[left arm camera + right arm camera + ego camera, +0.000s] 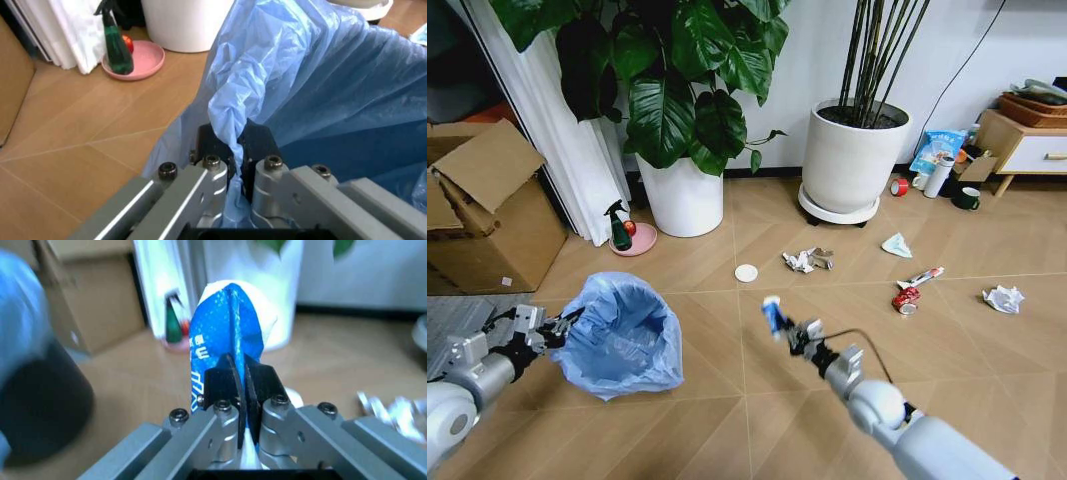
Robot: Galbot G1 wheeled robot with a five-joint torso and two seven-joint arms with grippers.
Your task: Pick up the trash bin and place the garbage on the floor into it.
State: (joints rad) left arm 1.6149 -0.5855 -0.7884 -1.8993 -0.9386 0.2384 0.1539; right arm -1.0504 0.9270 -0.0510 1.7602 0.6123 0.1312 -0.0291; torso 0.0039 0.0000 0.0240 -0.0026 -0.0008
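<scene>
The trash bin (620, 335), lined with a crinkly light-blue bag, hangs at the left with my left gripper (557, 328) shut on its rim; the left wrist view has the fingers (257, 145) pinching the bag's edge (230, 112). My right gripper (789, 330) is shut on a blue-white wrapper (773, 314), held above the floor (727, 420) to the right of the bin. The wrapper (223, 325) stands up between the pads. More garbage lies on the floor: a white disc (746, 273), a crumpled wad (807, 260), a pale scrap (897, 245), a crushed red can, a red-white wrapper (912, 290), a paper wad (1003, 298).
Two big white plant pots (685, 195) (851, 160) stand at the back. A green spray bottle (618, 225) sits on a pink dish, cardboard boxes (482, 215) at the left. Mugs and bottles (942, 178) cluster by a wooden cabinet (1027, 145) at the back right.
</scene>
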